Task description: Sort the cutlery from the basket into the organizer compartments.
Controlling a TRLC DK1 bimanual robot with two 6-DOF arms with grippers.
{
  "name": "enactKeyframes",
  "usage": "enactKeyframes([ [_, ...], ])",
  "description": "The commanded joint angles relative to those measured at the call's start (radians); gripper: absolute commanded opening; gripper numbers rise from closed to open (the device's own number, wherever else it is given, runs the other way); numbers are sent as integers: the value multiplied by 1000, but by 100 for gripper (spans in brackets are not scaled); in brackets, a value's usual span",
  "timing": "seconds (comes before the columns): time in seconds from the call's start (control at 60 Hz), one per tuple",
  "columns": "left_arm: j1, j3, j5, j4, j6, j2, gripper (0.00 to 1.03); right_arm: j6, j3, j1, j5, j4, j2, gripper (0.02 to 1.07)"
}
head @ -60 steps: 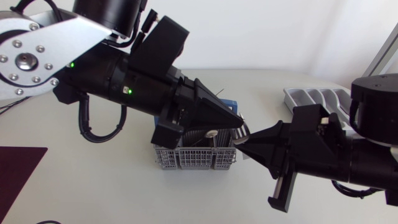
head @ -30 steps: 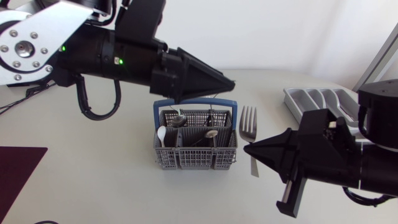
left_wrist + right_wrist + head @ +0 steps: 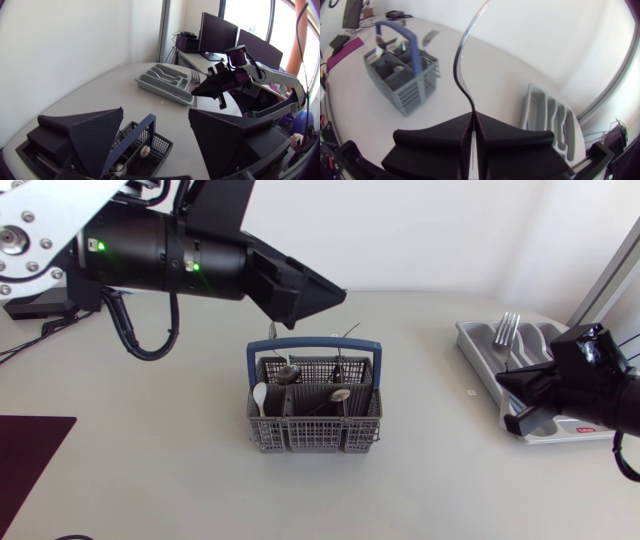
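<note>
A grey wire basket [image 3: 315, 420] with a blue handle stands mid-table and holds several spoons [image 3: 288, 373]. My left gripper [image 3: 332, 292] hangs behind and above the basket, open and empty. In the left wrist view its fingers [image 3: 92, 135] stand wide apart over the basket [image 3: 145, 150]. My right gripper [image 3: 512, 385] is shut on a metal fork [image 3: 509, 328], whose tines stand over the grey organizer [image 3: 480, 340] at the right. From the right wrist view the fork's head [image 3: 462, 65] rises from between the closed gripper [image 3: 472, 116], with the basket [image 3: 402, 75] and organizer [image 3: 547, 120] ahead.
A dark red mat [image 3: 30, 470] lies at the table's front left edge. The organizer sits close to the table's right edge. Open tabletop lies between basket and organizer.
My left gripper opened and pulled back up and left from the basket. My right gripper carried the fork from beside the basket rightward to over the organizer.
</note>
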Motion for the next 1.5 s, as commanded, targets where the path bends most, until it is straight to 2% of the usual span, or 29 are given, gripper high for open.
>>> enactKeyframes([
  [0.0,-19,-38,-47,-10,45,-8,92,-42,55,-110,-10,71,129,8],
  [0.083,-37,-55,-87,-12,65,-10,91,-43,96,-196,-3,145,247,8],
  [0.2,-53,-73,-153,-16,94,-8,91,-39,193,-258,71,237,429,8],
  [0.45,-111,-124,-311,10,159,0,92,4,490,-298,261,323,802,8],
  [0.7,-142,-160,-350,20,171,6,92,52,748,-321,372,337,1095,8],
  [1.0,-165,-165,-368,20,174,9,92,63,925,-328,473,326,1291,8],
  [1.283,-179,-167,-371,7,174,6,92,96,1081,-343,479,203,1426,8],
  [1.483,-179,-168,-371,-6,174,-2,92,104,1147,-347,476,160,1495,11],
])
